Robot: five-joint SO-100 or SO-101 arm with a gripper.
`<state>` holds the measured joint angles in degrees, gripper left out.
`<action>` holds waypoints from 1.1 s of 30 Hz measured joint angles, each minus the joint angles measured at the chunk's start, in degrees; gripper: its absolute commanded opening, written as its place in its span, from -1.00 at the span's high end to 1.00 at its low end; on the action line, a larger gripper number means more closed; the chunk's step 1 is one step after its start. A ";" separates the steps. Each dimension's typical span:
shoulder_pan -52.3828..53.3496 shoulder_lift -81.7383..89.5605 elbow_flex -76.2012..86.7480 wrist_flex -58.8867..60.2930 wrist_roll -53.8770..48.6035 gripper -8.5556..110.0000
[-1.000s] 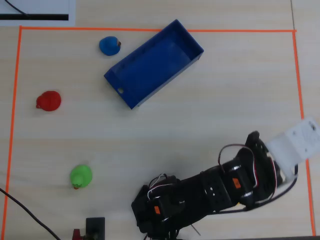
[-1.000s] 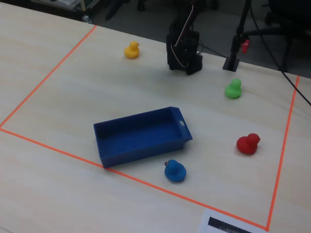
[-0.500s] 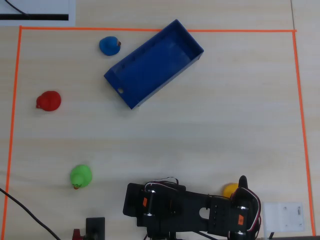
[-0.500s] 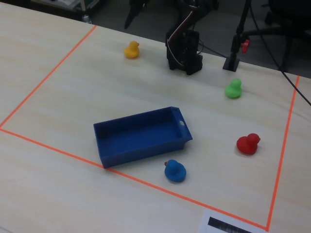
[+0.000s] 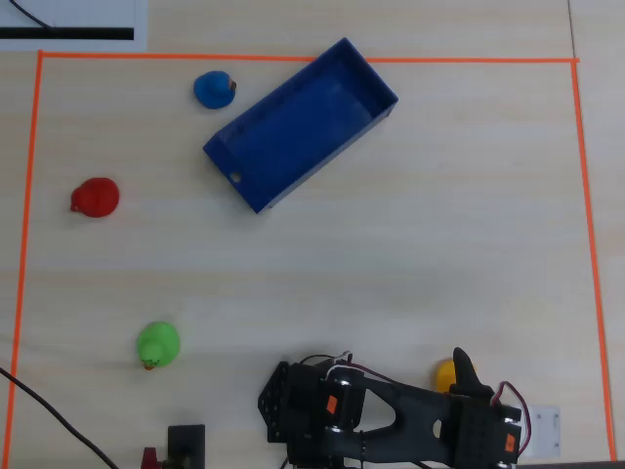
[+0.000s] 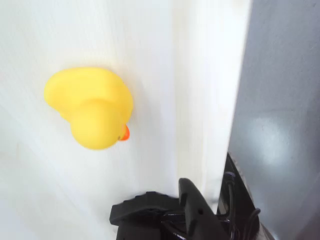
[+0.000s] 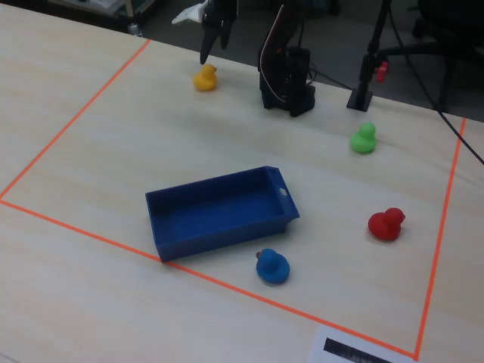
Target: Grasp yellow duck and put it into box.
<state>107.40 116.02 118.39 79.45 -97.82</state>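
- Yellow rounded rubber duck (image 6: 92, 107) sits free on pale wood, just beside black two-finger gripper (image 7: 206, 47).
- Reaching step; jaw spacing unreadable.
- Next: straddle duck, clamp, carry to dark-blue rectangular plastic box (image 5: 256, 164), well apart.

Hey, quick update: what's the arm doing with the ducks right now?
Gripper above small yellow toy duck, not gripping. Dark-blue open plastic box empty. Nothing in between.
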 measured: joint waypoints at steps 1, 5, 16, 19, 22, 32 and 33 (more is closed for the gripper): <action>-0.18 -1.93 -1.05 0.00 0.00 -0.03; -0.44 -8.88 -5.36 0.97 0.00 0.00; -2.29 -18.28 -9.14 3.87 0.18 0.04; -2.99 -17.67 -5.89 3.69 0.18 0.03; -3.78 -16.08 -1.67 0.09 0.53 0.02; -5.80 -15.38 4.83 -12.74 0.70 -0.04; -6.06 -15.38 4.83 -13.62 0.70 -0.04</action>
<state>101.34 100.63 123.22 65.83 -97.12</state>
